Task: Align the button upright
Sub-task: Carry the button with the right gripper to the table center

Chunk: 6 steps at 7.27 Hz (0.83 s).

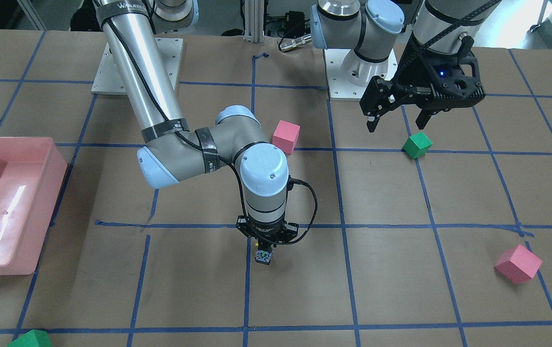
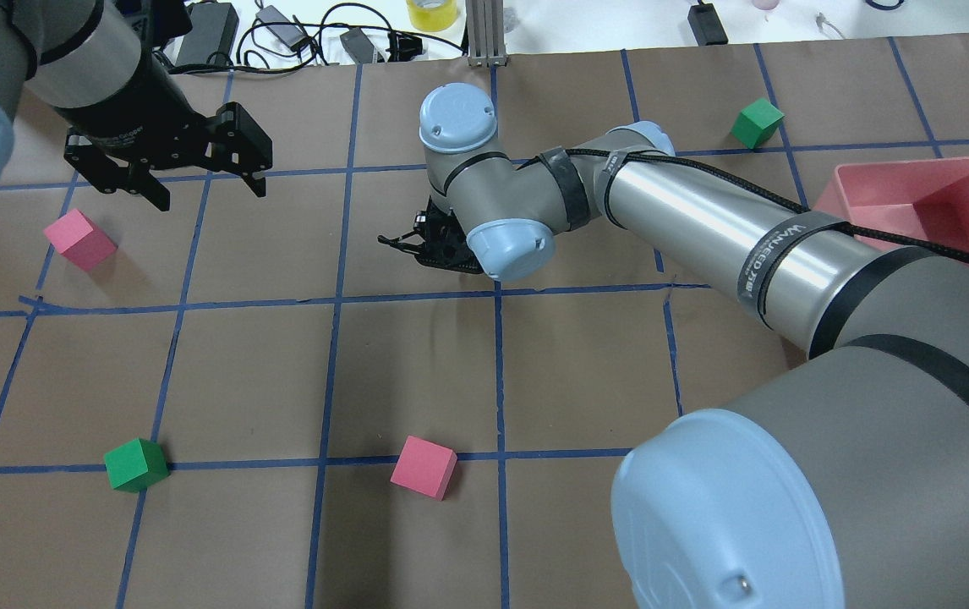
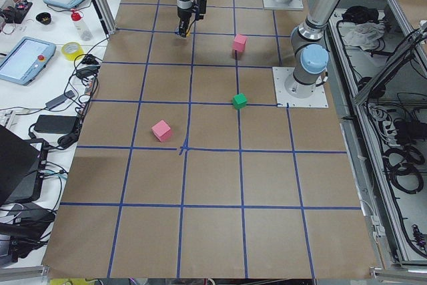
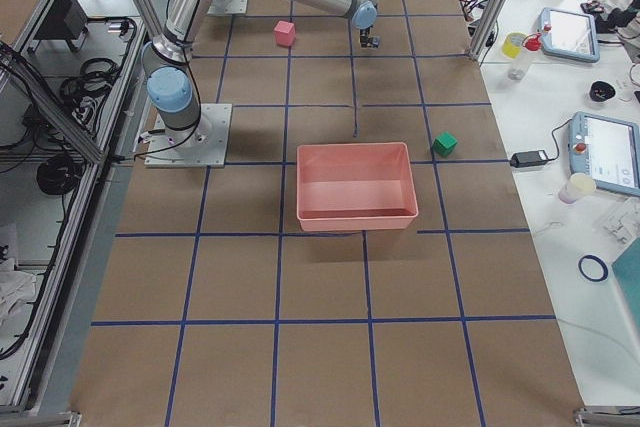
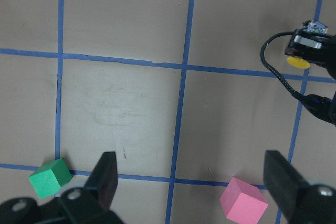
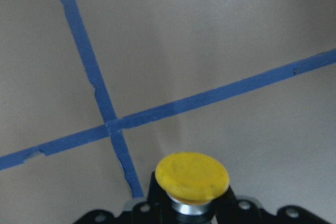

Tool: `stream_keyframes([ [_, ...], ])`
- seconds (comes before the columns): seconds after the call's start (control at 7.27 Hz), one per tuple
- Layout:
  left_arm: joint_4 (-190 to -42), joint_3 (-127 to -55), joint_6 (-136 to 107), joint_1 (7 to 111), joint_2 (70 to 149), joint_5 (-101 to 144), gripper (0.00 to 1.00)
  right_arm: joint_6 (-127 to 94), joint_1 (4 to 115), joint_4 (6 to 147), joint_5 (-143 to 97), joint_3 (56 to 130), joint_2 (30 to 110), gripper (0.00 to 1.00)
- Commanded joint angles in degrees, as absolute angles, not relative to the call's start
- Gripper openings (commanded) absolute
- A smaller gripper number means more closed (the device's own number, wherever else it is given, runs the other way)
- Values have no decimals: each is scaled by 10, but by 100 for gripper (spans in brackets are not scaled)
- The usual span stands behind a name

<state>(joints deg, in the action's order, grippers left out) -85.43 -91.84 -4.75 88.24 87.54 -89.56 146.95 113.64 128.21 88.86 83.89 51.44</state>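
Where the button is sitting: the button [image 6: 192, 177] is sitting between the right jaws, and its yellow cap is facing sideways, with a silvery ring showing just behind the cap.
Right jaws: they are pointing straight down at the desk [image 2: 417, 372] and are pinching the button's body from both sides.
Contact with desk: I cannot tell if the button is touching the desk.
Tape cross [image 6: 111, 126]: two blue lines are crossing on the desk just beyond the right jaws.
Left jaws: they are hanging above the desk, well apart from the right jaws, and are spread wide; the fingers [image 5: 107, 174] are holding nothing.
Green cube [image 5: 50, 178]: it is lying on the desk below the left jaws, just outside one finger in the wrist view.
Pink cube [image 5: 243, 201]: it is lying on the desk below the left jaws, between the two fingers in the wrist view, nearer to the other finger.
Pink bin [image 1: 16, 140]: it is standing well apart from the right jaws, on the side away from the left jaws.
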Motion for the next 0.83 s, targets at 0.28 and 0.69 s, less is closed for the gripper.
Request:
stream_keyframes([
  [0.28,-854,-918,-47,882,875,-896,100,1528,1136,1295,914,829,506,0],
  [0.69,-854,-918,-47,882,875,-896,100,1544,1136,1303,898,843,505,27],
])
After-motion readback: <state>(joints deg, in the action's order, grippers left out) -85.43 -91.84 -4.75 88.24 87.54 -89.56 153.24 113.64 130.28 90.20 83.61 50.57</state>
